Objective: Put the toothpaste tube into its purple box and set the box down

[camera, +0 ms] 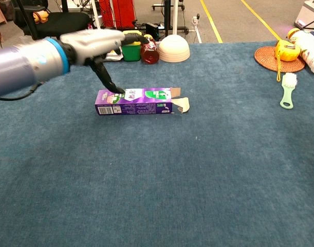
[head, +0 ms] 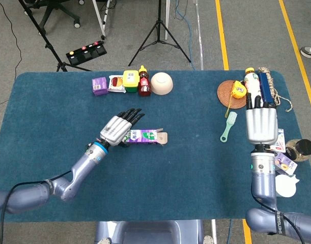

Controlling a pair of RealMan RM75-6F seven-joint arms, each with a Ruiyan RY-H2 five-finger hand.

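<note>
Lying flat near the centre of the head view, the purple box runs its long axis left to right across the frame, open flaps at its right end. The left hand sits at the box's left end, fingers spread and stretched toward the upper right, holding nothing; whether a fingertip touches the box I cannot tell from here. The right hand stands upright at the right of the frame, well apart from the box, fingers straight and side by side, empty. The left hand is plainly the nearer. No toothpaste tube shows outside the box, so I judge it is inside.

In the chest view, the purple box rests on the blue tabletop at centre left, again lengthwise across the frame, its pale flaps splayed open at the right end. The left hand comes in from the upper left, above the box; one dark finger reaches down to the box's left top edge, touching or nearly so, the rest held clear. The right hand is out of this frame. The box looks set down; what remains, I judge, is clearing the hand up and to the left.
</note>
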